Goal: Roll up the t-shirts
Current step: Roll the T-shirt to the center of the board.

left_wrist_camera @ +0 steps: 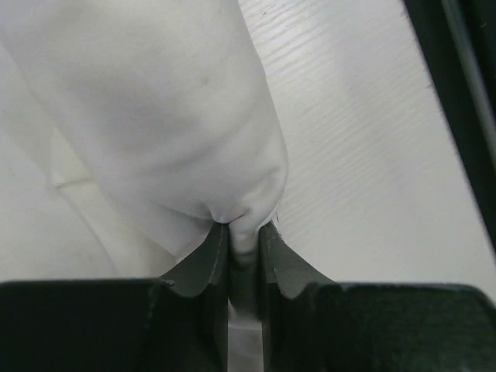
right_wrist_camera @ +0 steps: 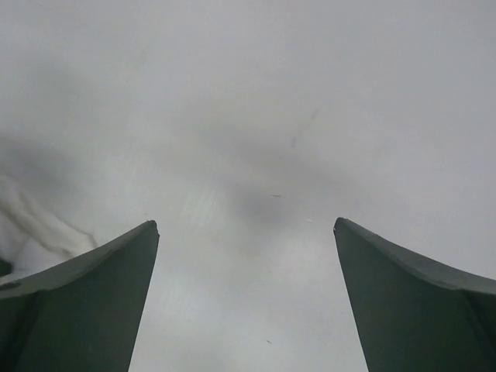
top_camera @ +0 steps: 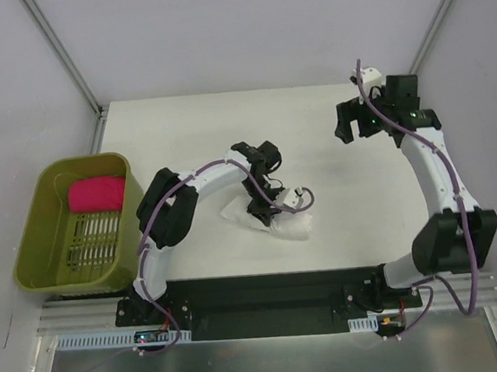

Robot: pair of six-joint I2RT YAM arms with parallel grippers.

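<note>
Pinching a bunched fold of the white t-shirt, the left gripper has its jaws nearly together with cloth squeezed between them. That shirt lies as a crumpled plain bundle mid-table, toward the near edge. The right gripper hangs wide apart, gripping nothing, over the far right. The pink rolled t-shirt sits in the olive basket at the left.

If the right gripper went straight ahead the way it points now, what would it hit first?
Probably the bare table: the right gripper stands open with only tabletop between its jaws; the white t-shirt shows only at the wrist view's left edge.
</note>
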